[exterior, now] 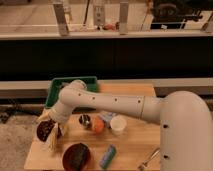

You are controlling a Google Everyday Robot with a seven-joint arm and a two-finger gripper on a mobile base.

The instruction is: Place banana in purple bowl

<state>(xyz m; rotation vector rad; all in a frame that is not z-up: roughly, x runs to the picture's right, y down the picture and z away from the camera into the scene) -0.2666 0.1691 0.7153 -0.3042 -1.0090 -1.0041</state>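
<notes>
The purple bowl (45,131) sits near the left edge of the wooden table (135,145). My arm reaches across from the right, and its gripper (51,124) hangs just over the bowl's right side. A pale yellow elongated shape, the banana (52,144), slants down from the gripper past the bowl's front right rim. Whether the gripper holds the banana cannot be told, since the wrist covers the place where they meet.
A wider dark bowl with a reddish rim (76,156) stands at the front. An orange fruit (98,125), a small metal cup (84,120) and a white cup (118,124) crowd mid-table. A blue object (107,156) and a utensil (147,161) lie in front. A green tray (56,86) stands behind.
</notes>
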